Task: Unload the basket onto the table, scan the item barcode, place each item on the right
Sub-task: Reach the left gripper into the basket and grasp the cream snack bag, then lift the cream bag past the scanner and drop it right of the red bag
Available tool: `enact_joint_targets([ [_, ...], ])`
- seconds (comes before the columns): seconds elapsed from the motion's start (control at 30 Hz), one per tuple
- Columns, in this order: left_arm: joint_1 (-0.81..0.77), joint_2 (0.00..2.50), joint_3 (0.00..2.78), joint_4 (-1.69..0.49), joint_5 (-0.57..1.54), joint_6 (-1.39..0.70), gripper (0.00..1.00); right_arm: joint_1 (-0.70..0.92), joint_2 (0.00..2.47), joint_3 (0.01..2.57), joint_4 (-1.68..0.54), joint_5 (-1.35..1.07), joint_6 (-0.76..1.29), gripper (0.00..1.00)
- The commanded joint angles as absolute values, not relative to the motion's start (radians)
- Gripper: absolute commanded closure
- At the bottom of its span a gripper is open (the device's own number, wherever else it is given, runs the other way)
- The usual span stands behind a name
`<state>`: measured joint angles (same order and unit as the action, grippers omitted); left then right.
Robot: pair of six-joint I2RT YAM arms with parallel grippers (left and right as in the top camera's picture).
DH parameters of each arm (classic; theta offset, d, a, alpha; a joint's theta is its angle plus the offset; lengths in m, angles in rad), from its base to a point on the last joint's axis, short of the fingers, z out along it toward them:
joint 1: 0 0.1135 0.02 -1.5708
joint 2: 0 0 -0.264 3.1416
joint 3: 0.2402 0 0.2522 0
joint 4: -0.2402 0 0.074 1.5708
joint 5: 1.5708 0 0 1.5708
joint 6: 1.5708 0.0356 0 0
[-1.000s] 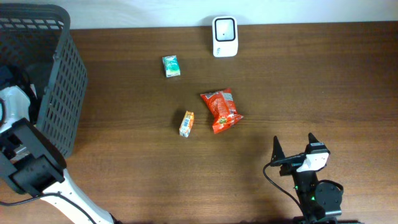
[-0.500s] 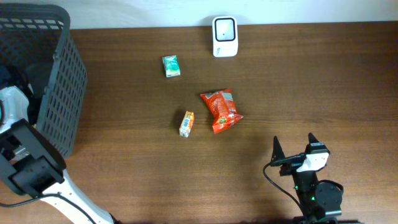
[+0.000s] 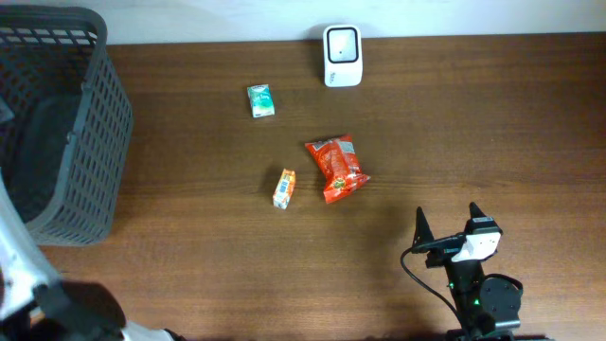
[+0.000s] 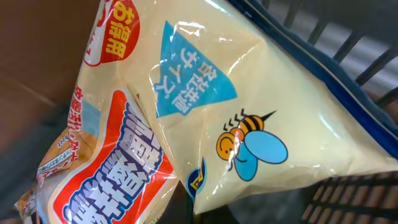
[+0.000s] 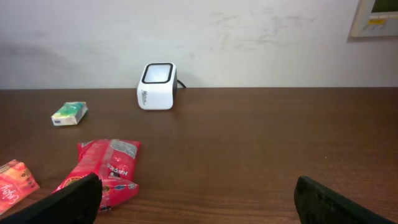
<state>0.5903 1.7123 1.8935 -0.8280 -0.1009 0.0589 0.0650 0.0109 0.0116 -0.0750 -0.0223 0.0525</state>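
Left wrist view is filled by the yellow snack bag [image 4: 205, 118], against the basket [image 4: 357, 199] wall. Left fingers are closed, seemingly pinching its film (fingers themselves hidden). Right fingers [image 5: 68, 199] are wide apart.

Risk: slick film slips, or the barcode faces away from the scanner [image 3: 342, 43].

Bag's long axis runs lower-left to upper-right, printed front toward the camera.

Brown table [image 3: 492, 114] — bearing basket [image 3: 95, 123], scanner [image 3: 342, 55], green packet [image 3: 260, 100], orange packet [image 3: 284, 188], red bag [image 3: 336, 168].
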Motion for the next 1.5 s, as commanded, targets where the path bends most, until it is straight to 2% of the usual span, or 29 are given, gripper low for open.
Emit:
enact_joint_targets([
  [0.0,0.569,1.588,1.909,-0.776,-0.023,0.053,1.0,0.059,0.006,0.006,-0.08,-0.01,0.056,0.02],
  [0.13,0.49,1.485,1.909,-0.7,0.091,0.052,1.0,0.059,0.006,0.006,-0.08,-0.01,0.056,0.02],
  [0.33,0.234,1.434,1.908,-0.661,0.181,-0.033,1.0,0.059,0.006,0.006,-0.08,-0.01,0.056,0.02],
  [0.47,0.003,1.479,1.908,-0.628,0.223,-0.058,1.0,0.059,0.006,0.006,-0.08,-0.01,0.056,0.02],
  [0.63,-0.189,1.597,1.908,-0.579,0.221,-0.06,1.0,0.059,0.006,0.006,-0.08,-0.01,0.056,0.02],
  [1.07,-0.512,1.986,1.908,-0.362,0.241,-0.211,1.0,0.059,0.006,0.006,-0.08,-0.01,0.056,0.02],
  [1.3,-0.616,2.128,1.908,-0.21,0.242,-0.33,1.0,0.059,0.006,0.006,-0.08,-0.01,0.056,0.02],
  [1.47,-0.654,2.2,1.908,-0.201,0.248,-0.343,1.0,0.059,0.006,0.006,-0.08,-0.01,0.056,0.02],
])
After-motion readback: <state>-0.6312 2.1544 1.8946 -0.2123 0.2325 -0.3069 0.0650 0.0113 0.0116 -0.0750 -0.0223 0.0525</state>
